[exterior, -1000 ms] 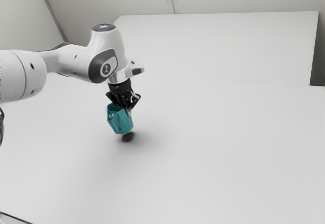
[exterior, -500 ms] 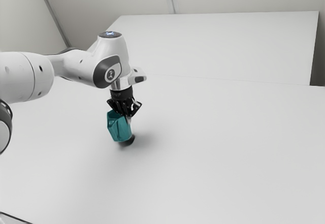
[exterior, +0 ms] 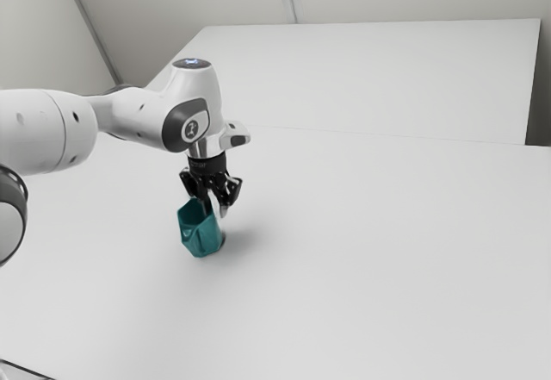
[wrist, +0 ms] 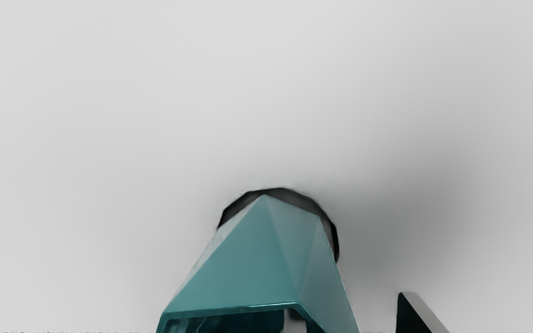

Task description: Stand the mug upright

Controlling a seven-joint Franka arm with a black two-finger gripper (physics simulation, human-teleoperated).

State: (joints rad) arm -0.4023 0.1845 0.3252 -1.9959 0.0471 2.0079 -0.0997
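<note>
The gripper has its fingers apart, one inside the mug's mouth, the other outside, clear of its wall. The teal mug is mouth up below the gripper, left of centre in the exterior view, at the pale worktop

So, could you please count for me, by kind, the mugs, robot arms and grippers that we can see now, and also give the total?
Mug: 1
Arm: 1
Gripper: 1
Total: 3
</note>
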